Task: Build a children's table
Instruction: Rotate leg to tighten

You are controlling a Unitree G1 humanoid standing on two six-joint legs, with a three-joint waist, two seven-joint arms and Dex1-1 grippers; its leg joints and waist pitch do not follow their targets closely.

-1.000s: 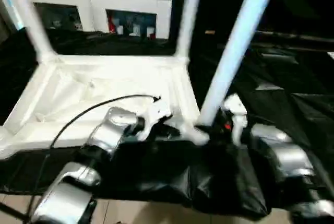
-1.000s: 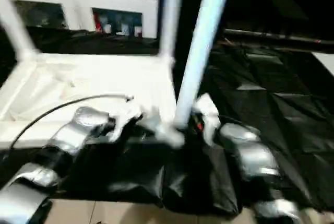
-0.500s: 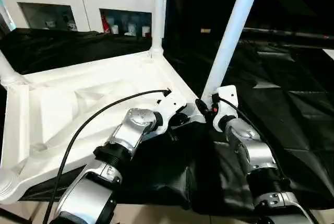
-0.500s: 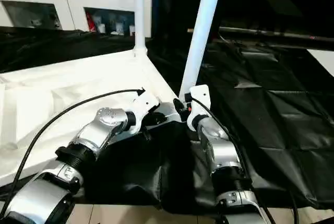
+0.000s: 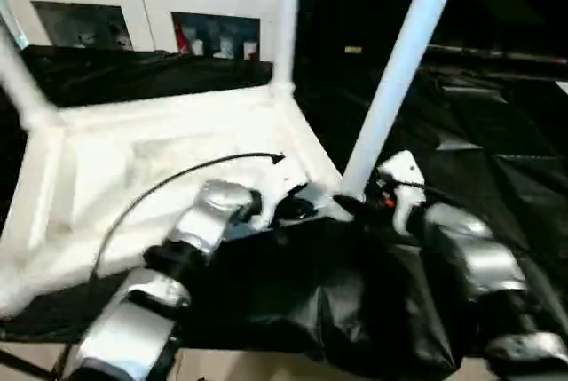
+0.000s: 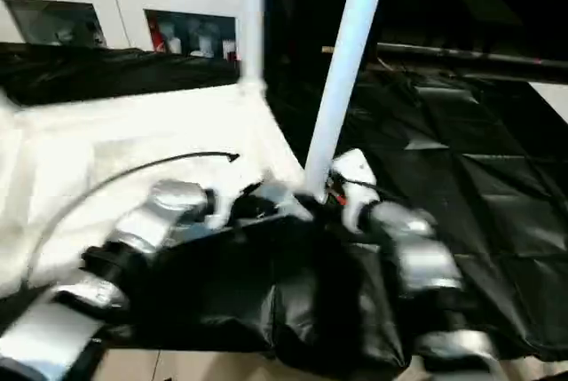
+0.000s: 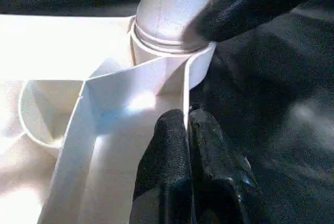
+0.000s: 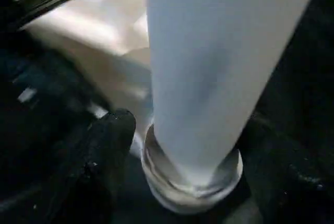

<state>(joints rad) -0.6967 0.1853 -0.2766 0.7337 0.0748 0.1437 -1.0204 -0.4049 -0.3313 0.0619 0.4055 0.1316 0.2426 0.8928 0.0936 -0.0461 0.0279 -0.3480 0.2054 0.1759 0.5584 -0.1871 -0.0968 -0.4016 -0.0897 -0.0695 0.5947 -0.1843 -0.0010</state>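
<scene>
The children's table lies upside down on a black sheet, its white ribbed tabletop [image 5: 133,159] facing up. Three white legs stand in corner sockets: one near right [image 5: 390,88], one far [image 5: 286,26] and one at the left [image 5: 22,88]. My left gripper [image 5: 306,203] is at the near right corner, its fingers [image 7: 167,145] shut on the thin rim wall [image 7: 185,88] just below the socket. My right gripper [image 5: 364,199] straddles the base of the near right leg [image 8: 209,78]. It is open, with one finger [image 8: 107,145] on each side of the socket ring.
A white cabinet with glass doors [image 5: 142,8] stands behind the table. The crinkled black sheet [image 5: 479,115] spreads to the right and hangs over the near edge. Pale floor [image 5: 231,368] shows below. A black cable [image 5: 177,181] arcs over my left forearm.
The whole picture has swung and blurred, so the camera moved. Both grippers stay at the same near right corner, the left still pinching the rim.
</scene>
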